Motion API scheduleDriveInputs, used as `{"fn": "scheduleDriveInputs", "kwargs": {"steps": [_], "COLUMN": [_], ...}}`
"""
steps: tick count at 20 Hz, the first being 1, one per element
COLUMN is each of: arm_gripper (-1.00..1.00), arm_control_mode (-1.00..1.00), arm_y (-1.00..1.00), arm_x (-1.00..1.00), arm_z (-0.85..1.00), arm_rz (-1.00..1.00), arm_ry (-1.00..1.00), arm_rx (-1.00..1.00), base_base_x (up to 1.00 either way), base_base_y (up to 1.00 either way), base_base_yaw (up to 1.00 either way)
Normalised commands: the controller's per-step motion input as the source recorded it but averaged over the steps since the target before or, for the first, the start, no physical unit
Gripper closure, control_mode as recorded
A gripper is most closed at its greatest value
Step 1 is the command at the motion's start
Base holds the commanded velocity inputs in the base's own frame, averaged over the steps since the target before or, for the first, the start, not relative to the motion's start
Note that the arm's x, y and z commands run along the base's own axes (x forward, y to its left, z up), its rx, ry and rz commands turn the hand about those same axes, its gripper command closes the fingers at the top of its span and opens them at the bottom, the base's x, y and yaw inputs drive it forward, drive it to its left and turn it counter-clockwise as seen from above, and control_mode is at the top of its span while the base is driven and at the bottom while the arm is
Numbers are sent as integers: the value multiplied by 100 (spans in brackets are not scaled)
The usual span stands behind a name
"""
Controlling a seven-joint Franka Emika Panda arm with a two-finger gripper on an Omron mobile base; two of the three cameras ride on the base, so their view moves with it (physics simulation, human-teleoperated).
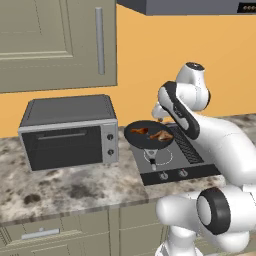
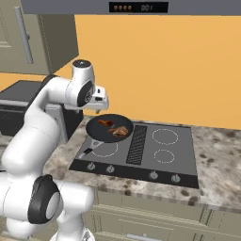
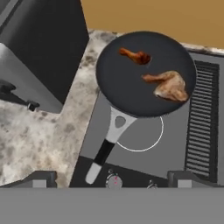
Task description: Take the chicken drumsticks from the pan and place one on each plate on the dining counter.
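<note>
The black pan [image 3: 131, 87] sits on the back left burner of the cooktop, its handle pointing toward me. Two chicken drumsticks lie in it: a small one [image 3: 136, 56] near the far rim and a larger one [image 3: 168, 85] toward the right. From the base cameras the pan [image 1: 149, 135] [image 2: 109, 127] sits just below the hand. My gripper [image 3: 113, 179] [image 2: 100, 104] hangs open above the pan's near side, with nothing between its fingers. The plates and the dining counter are out of view.
A grey toaster oven [image 1: 70, 132] [image 3: 39, 48] stands left of the cooktop [image 2: 160, 146] on the granite worktop [image 1: 75, 187]. Wall cabinets [image 1: 55, 45] and a range hood [image 2: 136, 7] hang above. The orange wall is close behind.
</note>
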Motion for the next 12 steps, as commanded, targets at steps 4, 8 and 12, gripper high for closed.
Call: {"fn": "scheduleDriveInputs", "kwargs": {"steps": [4, 8, 12], "arm_gripper": [-100, -100, -100], "arm_control_mode": [-100, -100, -100], "arm_y": [4, 9, 9], "arm_x": [59, 72, 65], "arm_z": [-52, -47, -37], "arm_rz": [58, 25, 2], "arm_ry": [-3, 0, -1], "arm_rx": [-9, -18, -19], "base_base_x": [0, 0, 0], "base_base_y": [0, 0, 0], "base_base_yaw": [0, 0, 0]}}
